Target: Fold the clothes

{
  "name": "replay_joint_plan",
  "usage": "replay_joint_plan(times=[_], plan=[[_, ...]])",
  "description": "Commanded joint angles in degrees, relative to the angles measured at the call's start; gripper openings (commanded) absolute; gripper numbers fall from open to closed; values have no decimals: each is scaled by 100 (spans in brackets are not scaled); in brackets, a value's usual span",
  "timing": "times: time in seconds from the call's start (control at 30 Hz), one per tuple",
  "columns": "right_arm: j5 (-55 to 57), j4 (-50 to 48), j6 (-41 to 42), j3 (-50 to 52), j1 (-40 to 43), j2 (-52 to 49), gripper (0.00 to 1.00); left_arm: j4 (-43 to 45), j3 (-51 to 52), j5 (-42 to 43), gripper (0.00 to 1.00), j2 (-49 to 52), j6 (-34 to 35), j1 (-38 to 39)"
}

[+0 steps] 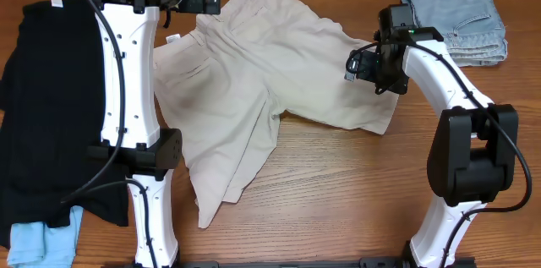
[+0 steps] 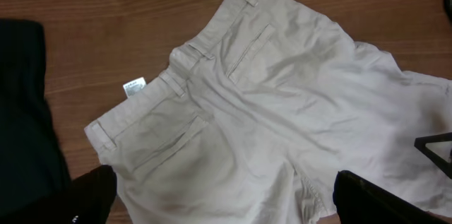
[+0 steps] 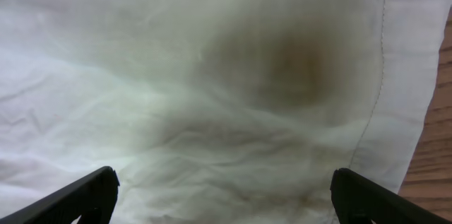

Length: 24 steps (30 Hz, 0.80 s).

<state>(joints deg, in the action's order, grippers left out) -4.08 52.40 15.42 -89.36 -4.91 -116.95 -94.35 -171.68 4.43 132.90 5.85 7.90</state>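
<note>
Right claw (image 3: 222,185) hangs open, low over the leg (image 1: 334,90) of the shorts (image 1: 254,65) stretching toward its side; left claw (image 2: 222,192), also open, sits higher above the waistband (image 2: 134,114).

Beige khaki shorts (image 1: 254,90), rumpled, spread back-pockets-up, legs splayed on the table.

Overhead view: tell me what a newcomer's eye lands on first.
The rumpled light beige khaki cotton shorts sprawl unfolded across the middle of the wooden table, back pockets up. The open left gripper hangs near their waistband and the open right gripper sits close above one leg. A large black T-shirt lies at the left, a folded light-blue denim garment at the far right corner.
</note>
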Motion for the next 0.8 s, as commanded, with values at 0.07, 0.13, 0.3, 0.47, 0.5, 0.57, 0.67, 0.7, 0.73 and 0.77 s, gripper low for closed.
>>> replay_joint_plan(times=[0.07, 0.13, 0.3, 0.47, 0.5, 0.57, 0.67, 0.7, 0.73, 0.77], plan=[[-7, -24, -26, -96, 11, 101, 100, 44, 20, 7, 100, -11, 37, 42], [-7, -24, -26, -96, 11, 101, 100, 50, 20, 9, 100, -11, 39, 50], [-7, -24, -26, -96, 9, 101, 100, 146, 20, 9, 100, -11, 37, 50], [-7, -24, -26, -96, 11, 101, 100, 140, 20, 9, 100, -11, 33, 50], [-7, -24, -26, -96, 11, 101, 100, 136, 20, 9, 100, -11, 35, 50], [-7, -24, -26, -96, 9, 101, 100, 133, 20, 9, 100, -11, 35, 50], [-13, -26, -26, -96, 11, 101, 100, 133, 20, 9, 100, -11, 33, 50], [4, -24, -26, -96, 11, 101, 100, 133, 20, 9, 100, -11, 35, 50], [11, -24, -26, -96, 11, 101, 100, 133, 20, 7, 100, -11, 33, 50], [11, -24, -26, -96, 11, 101, 100, 138, 20, 7, 100, -11, 33, 50]])
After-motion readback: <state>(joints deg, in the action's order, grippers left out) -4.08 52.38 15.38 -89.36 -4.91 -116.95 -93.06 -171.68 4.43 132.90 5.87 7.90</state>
